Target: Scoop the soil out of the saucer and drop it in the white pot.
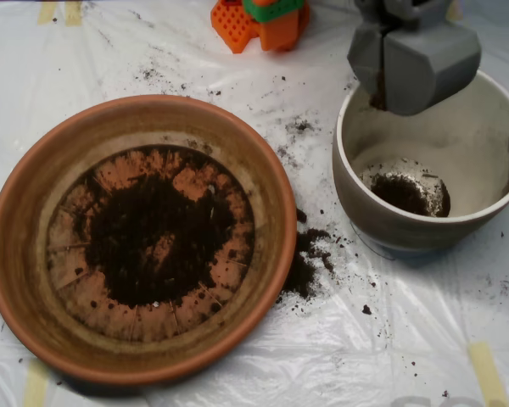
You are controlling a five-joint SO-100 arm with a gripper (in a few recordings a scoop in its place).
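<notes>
Overhead view: the saucer [34, 195] fills the left half of the picture, a wide orange clay dish with a thick rim. Soil [157, 242] lies in a dark, ragged patch over the middle of its ridged base, and the ridges show bare orange around the edge of the patch. More crumbs of it lie spilled [305, 263] on the plastic sheet [407, 339] just beside the saucer's right rim, between saucer and pot, with finer specks scattered farther up the sheet (a small dark smudge sits near the pot's upper left).

At the right stands the white pot [356, 191], deeper and narrower than the saucer, its inner walls dusty. A small heap of soil [407, 193] rests on its bottom, toward the near side.

The scoop [380, 89] hangs over the pot's upper rim, its grey shells reaching down from the top edge of the picture. The two halves stand a little apart along a narrow seam, and a dark streak of soil shows in that gap at the lower end. It touches neither the pot's wall nor the heap below, as far as one can tell from above.

Orange and green plastic pieces [263, 21] sit at the top of the picture, behind the saucer. Strips of pale tape [483, 369] hold the sheet near the corners.
</notes>
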